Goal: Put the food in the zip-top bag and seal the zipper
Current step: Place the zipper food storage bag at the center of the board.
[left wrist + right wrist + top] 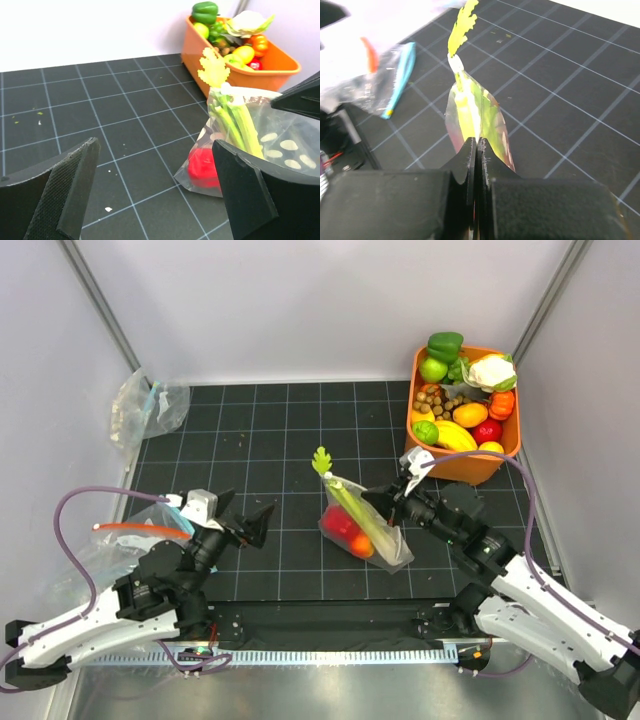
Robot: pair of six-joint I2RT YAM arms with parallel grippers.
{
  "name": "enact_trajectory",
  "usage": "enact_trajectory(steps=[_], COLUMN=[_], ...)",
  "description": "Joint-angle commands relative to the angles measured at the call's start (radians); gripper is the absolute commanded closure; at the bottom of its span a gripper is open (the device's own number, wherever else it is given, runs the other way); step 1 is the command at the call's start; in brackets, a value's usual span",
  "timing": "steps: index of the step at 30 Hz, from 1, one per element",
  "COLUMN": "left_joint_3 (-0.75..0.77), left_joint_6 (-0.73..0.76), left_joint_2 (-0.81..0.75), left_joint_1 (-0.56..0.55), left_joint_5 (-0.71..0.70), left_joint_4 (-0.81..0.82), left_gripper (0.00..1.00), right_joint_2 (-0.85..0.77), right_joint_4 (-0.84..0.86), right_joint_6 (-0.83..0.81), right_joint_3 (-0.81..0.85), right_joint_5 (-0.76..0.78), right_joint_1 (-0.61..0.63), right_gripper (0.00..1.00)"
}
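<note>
Pinching the zip-top bag (390, 546) (celery (349, 500) inside): right end effector (392, 502); left end effector (246, 510) gapes empty.

high rear overview, two close wrist views, common zip-top bag (366, 530)

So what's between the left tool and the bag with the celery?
Nothing but bare black mat. The top view shows the open left tool pointing at the bag across it.

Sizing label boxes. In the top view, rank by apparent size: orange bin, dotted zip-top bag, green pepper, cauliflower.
1. orange bin, largest
2. zip-top bag
3. green pepper and cauliflower, smallest; they look about alike, so I won't rank them.
</note>
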Motion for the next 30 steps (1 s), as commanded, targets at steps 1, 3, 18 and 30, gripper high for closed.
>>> enact_trajectory(steps=[1,3,18,30], left_joint_3=[-0.004,0.0,0.032,0.04], left_joint_6=[-0.017,-0.022,-0.037,-0.044], left_joint_2=[0.017,0.035,0.184,0.229], left_joint_1=[0.001,0.001,0.003,0.001], left_joint_5=[-0.072,-0.072,-0.106,-0.101], left_joint_4=[0.056,0.053,0.047,0.048], left_gripper=[0.0,0.0,0.0,0.0], right_joint_2=[0.068,0.123,0.378,0.469], right_joint_4=[0.089,0.084,0.259,0.274], right_joint_6=[-0.021,-0.03,0.03,0.145], right_joint_3=[0.058,0.083,0.149,0.205], right_joint_5=[0.125,0.188,0.213,0.444], right_joint_1=[-0.001,-0.004,-0.269,-0.363], right_gripper=[0.99,0.99,0.99,0.24])
